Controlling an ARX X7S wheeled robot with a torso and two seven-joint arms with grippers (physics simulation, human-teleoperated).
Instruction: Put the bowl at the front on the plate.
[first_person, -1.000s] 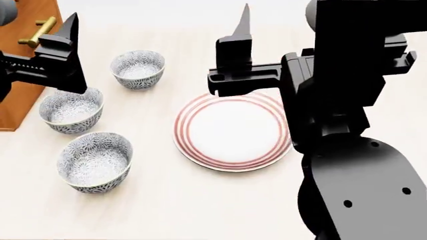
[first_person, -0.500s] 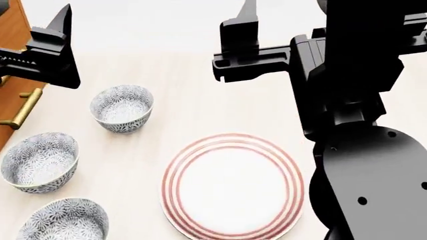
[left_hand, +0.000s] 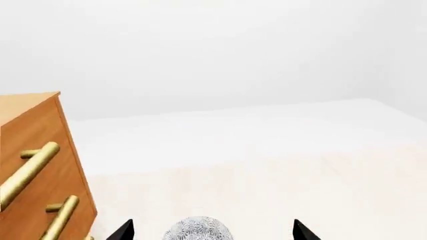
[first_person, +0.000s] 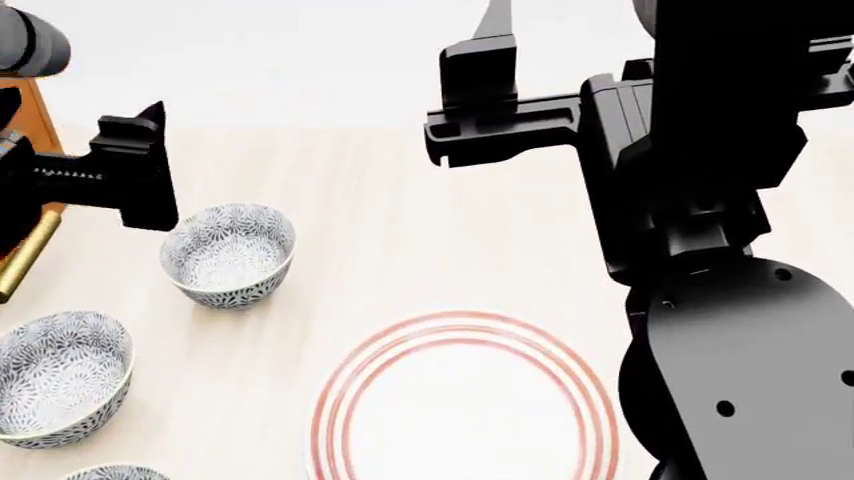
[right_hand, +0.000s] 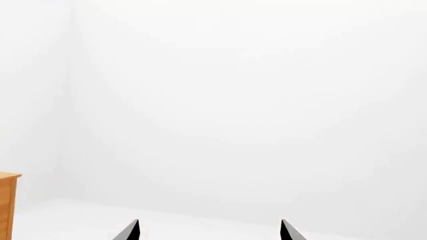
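Bowl (first_person: 118, 472) barely in head view at the table's (first_person: 387, 220) front-left, apart from plate (first_person: 467, 400).

Two more bowls (first_person: 60, 372) (first_person: 230, 253) sit behind it along the left side, near a wooden cabinet (left_hand: 40, 165). My left gripper (left_hand: 212, 231) hangs spread left of the rear bowl; right gripper (right_hand: 208, 231) is spread too, raised, holding nothing.

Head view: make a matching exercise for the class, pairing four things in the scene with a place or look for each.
Things:
1. plate
2. left hand
3. right hand
4. drawer handle

Descriptions:
A. gold bar at the view's left edge
B. white with red rings
C. raised, beyond the plate
D. just left of the farthest bowl

Pairs: 1-B, 2-D, 3-C, 4-A
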